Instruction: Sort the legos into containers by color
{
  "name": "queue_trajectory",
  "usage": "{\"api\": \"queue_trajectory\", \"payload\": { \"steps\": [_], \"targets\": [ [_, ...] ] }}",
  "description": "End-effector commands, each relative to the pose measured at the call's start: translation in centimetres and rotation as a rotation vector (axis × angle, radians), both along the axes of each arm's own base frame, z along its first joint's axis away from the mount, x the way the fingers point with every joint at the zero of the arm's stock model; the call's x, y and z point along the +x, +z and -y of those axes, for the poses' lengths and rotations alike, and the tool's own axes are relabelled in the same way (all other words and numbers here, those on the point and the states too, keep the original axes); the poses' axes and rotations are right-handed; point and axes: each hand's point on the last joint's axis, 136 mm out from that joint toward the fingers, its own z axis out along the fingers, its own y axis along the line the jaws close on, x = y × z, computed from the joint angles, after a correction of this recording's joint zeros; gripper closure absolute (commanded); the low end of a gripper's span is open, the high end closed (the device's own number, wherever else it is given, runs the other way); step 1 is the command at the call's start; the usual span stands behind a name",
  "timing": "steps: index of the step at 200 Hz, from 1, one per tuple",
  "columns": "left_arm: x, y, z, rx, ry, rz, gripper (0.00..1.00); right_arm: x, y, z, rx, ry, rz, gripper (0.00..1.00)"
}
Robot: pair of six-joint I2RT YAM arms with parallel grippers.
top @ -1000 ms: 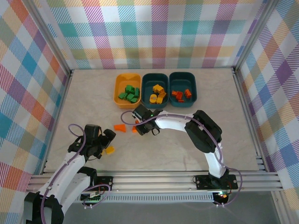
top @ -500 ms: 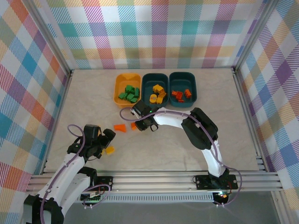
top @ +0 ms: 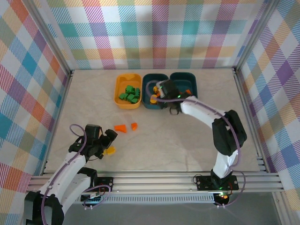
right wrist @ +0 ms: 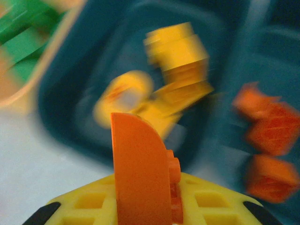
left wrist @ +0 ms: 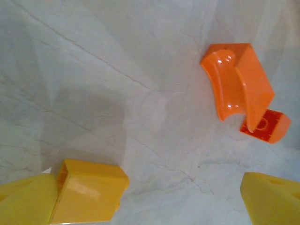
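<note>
Wrist view shows right gripper (right wrist: 146, 199) apparently pinching an orange brick (right wrist: 138, 159)

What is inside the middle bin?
Yellow legos lie inside the middle teal bin. From above, the right gripper, shut on an orange lego, hangs over it and hides much of its floor, so more bricks could be underneath.

Overhead and close right-wrist views share the bins (top: 183, 75).

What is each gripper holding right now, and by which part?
Right gripper pinches an orange lego by its near end, rounded end sticking out. Left gripper is open, holding nothing.
</note>
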Motion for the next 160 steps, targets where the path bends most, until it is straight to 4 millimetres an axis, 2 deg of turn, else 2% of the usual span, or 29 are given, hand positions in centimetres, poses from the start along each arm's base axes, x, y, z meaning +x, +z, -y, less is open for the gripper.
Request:
{"api": "queue_trajectory", "payload": {
  "steps": [1, 11, 36, 52, 64, 77, 99, 116, 131, 147, 160],
  "targets": [
    [0.5, 0.1, 1.2, -0.053, -0.046, 0.034, 0.02, 2.1, -2.9, 5.4, -0.032, -0.172, -0.107, 0.73],
    [0.4, -0.1, 1.3, -0.050, -0.065, 0.025, 0.02, 2.8, -3.7, 6.6, -0.036, -0.209, -0.136, 0.73],
    [-0.3, -0.5, 1.4, -0.037, -0.099, 0.001, 0.02, 4.2, -5.2, 8.1, -0.043, -0.262, -0.172, 0.68],
    [-0.7, -0.7, 1.2, -0.024, -0.106, -0.010, 0.01, 5.0, -5.4, 8.6, -0.046, -0.284, -0.181, 0.63],
    [-1.0, -0.8, 1.0, -0.013, -0.109, -0.016, 0.01, 5.2, -4.8, 8.8, -0.051, -0.297, -0.164, 0.55],
    [-1.2, -0.6, 0.8, -0.002, -0.105, -0.010, 0.01, 5.4, -3.6, 9.2, -0.049, -0.330, -0.132, 0.39],
    [-1.4, -0.4, 0.4, 0.015, -0.089, -0.004, 0.00, 4.4, -0.5, 8.8, -0.027, -0.344, -0.046, 0.37],
    [-1.5, -0.4, -0.4, 0.040, -0.052, 0.000, 0.00, 2.3, 2.2, 6.7, -0.003, -0.312, 0.031, 0.37],
    [-1.6, -0.5, -1.2, 0.064, 0.002, -0.009, 0.00, -0.6, 3.4, 2.6, 0.037, -0.222, 0.063, 0.37],
    [-1.8, -1.0, -2.1, 0.083, 0.063, -0.033, 0.00, -4.1, 2.7, -2.7, 0.047, -0.114, 0.071, 0.34],
    [-1.8, -1.4, -2.4, 0.079, 0.097, -0.049, 0.00, -6.8, 0.9, -6.7, 0.068, -0.041, 0.023, 0.31]
  ]
}}
